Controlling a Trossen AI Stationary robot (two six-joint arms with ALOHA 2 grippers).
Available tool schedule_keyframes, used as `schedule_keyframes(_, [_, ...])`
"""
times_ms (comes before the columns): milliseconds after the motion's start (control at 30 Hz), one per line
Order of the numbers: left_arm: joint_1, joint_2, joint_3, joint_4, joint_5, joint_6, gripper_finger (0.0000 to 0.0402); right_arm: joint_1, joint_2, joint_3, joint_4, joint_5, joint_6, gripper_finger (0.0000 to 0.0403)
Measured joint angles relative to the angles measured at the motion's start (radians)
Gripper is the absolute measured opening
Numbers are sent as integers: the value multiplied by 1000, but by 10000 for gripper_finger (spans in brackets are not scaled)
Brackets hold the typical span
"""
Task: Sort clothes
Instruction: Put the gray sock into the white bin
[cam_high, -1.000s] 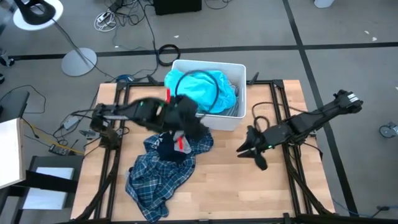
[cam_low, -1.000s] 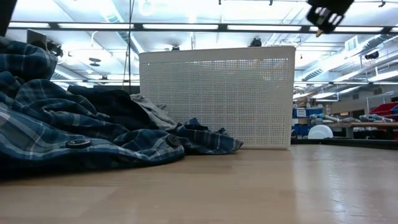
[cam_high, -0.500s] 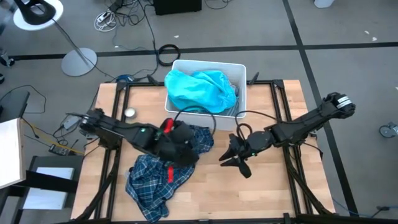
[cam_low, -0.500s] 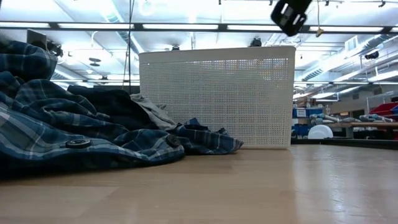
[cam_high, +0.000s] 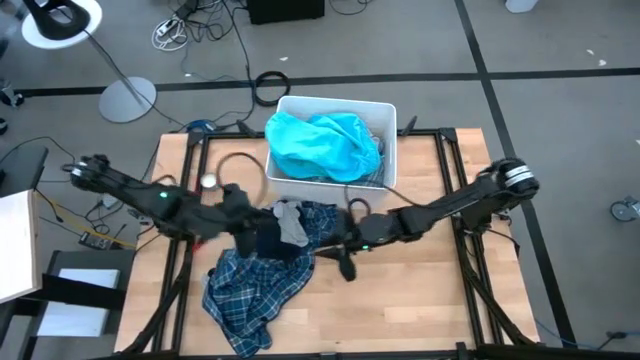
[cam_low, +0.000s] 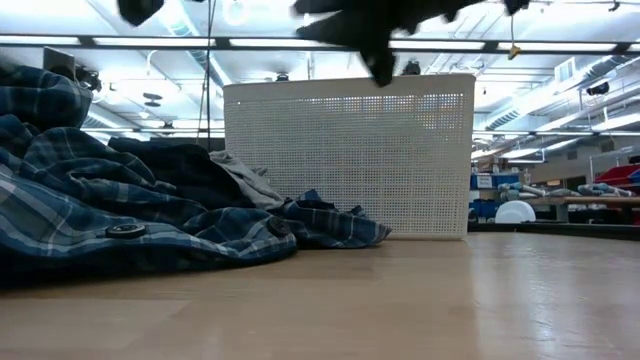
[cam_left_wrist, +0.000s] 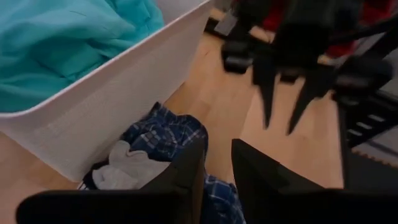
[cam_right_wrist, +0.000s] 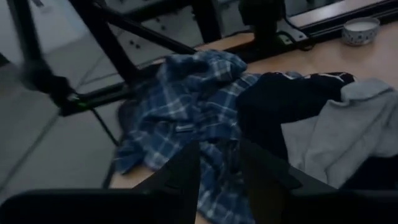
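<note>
Your right gripper (cam_high: 343, 262) hangs at the plaid shirt's (cam_high: 250, 285) three o'clock edge, fingers parted, gripping nothing. Your left gripper (cam_high: 243, 212), slightly parted and empty, sits at the grey top's (cam_high: 291, 222) nine o'clock.

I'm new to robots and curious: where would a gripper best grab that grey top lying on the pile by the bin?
Probably the raised fold of the grey top, coming straight down from above. It lies uppermost on the heap, over the navy plaid shirt, bunched into a ridge that fingers could pinch without snagging what lies beneath. The white bin walls off the far side; the right gripper hovers nearest.
</note>
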Motion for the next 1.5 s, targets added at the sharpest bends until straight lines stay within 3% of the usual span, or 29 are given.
schedule_keyframes(133, [2,-160,-139,62,26,20,86,-34,133,118,-26,54,-12,113])
schedule_keyframes(367, [1,-343,-244,79,43,18,86,-105,295,296,-210,106,-15,113])
schedule_keyframes(633, [1,-402,-262,91,89,15,86,-152,430,366,-286,58,17,108])
schedule_keyframes(733, [1,-401,-262,90,107,15,86,-158,444,392,-383,-13,24,67])
schedule_keyframes(833, [1,-393,-262,89,114,17,86,-155,425,415,-508,-3,30,13])
schedule_keyframes(1067, [1,-358,-262,86,117,99,86,-105,244,534,-628,138,-68,4])
schedule_keyframes(1333, [2,-192,-262,6,74,146,85,-90,47,722,-670,371,-332,2])
schedule_keyframes(1500, [39,-51,-262,-22,66,82,85,-146,-23,776,-709,394,-432,1])
